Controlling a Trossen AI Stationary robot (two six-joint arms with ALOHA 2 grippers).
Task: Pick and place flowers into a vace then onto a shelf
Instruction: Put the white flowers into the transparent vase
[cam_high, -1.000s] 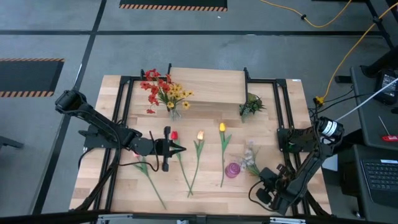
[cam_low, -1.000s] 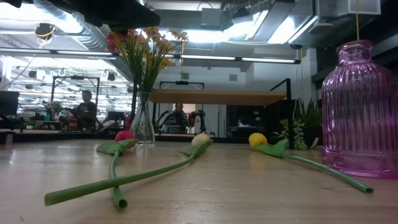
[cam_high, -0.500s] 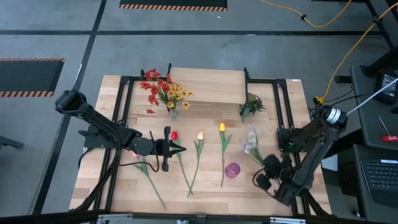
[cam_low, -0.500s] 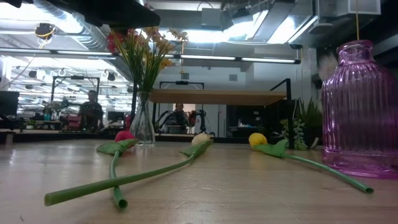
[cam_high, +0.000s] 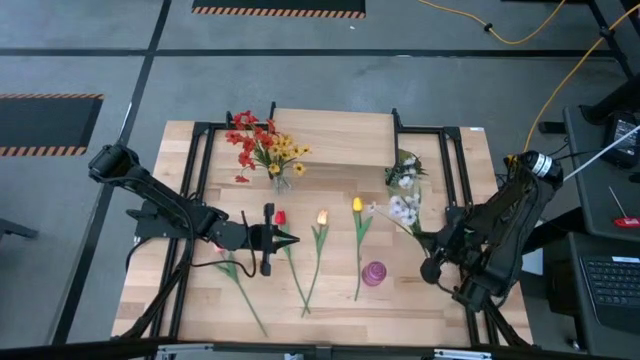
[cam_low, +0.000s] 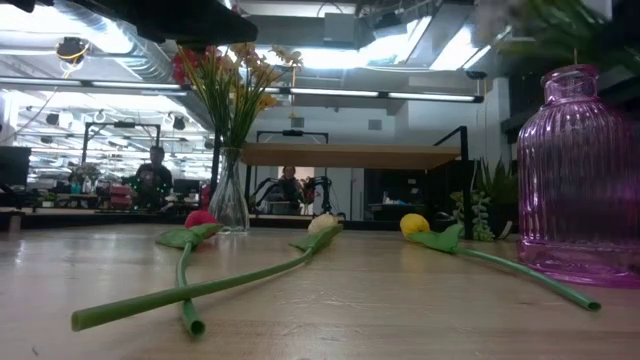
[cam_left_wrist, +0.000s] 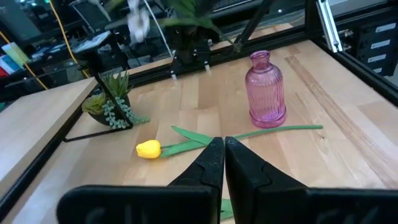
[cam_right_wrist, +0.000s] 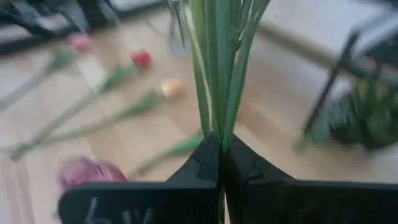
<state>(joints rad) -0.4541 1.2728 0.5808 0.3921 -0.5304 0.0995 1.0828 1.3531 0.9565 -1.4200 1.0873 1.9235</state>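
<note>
— High view first: where is the right gripper (cam_high: 434, 252)?

— Above the table (cam_high: 180, 290) near its right edge, its fingers (cam_right_wrist: 208, 163) pinched on the green stems of the white spray (cam_high: 402, 207). The blossoms are lifted and lean toward the far edge, close to the small green plant (cam_high: 404, 168).

— And the pink vase (cam_high: 374, 273)?

— Upright on the wood toward the near edge, right of centre, just beside the right gripper and not touched by it. It holds no stems.

— What about the left gripper (cam_high: 283, 239)?

— It sits well above the left half of the table, fingers (cam_left_wrist: 211, 163) pressed together with nothing between them. The pink tulip (cam_high: 232, 268) lies under that arm.

— The other flowers?

— The red tulip (cam_high: 281, 217), the orange tulip (cam_high: 322, 217) and the yellow tulip (cam_high: 357, 205) lie flat side by side in the middle, stems running toward the near edge. The red and yellow-orange sprays (cam_high: 262, 146) stand in a clear glass vase (cam_low: 229, 198) near the far edge, just beside the shelf's left end.

— The shelf (cam_high: 335, 138)?

— At the middle of the far edge, its top bare.
</note>
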